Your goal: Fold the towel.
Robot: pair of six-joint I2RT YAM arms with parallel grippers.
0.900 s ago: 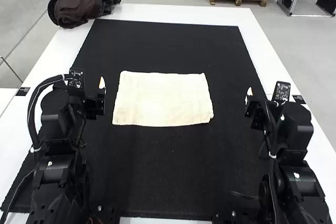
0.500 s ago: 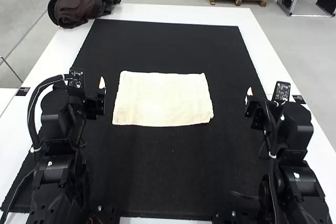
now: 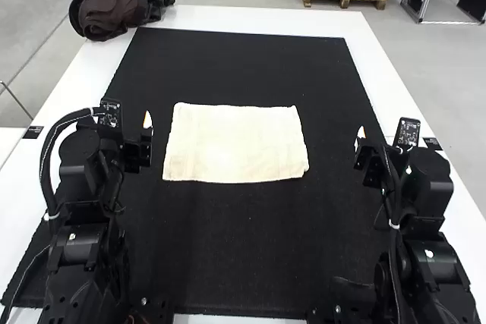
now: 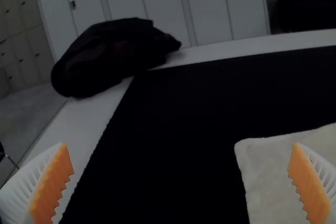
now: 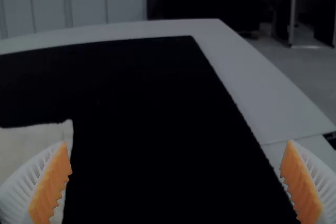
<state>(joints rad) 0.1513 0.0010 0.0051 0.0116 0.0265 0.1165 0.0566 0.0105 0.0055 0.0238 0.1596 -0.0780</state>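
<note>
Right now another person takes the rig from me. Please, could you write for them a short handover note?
Left gripper: open, empty, beside the towel's left side.
Right gripper: open, empty, off its right side.
Towel: flat, a neat rectangle on the black mat.
Done: cannot tell if any fold is already made.
Left to do: probably grip an edge and fold.

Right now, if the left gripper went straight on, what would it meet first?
Cannot tell if it would meet the black mat: the left gripper seems to point forward over it, with the towel to the right of that line. Its height above the mat is unclear, so it might pass over.
</note>
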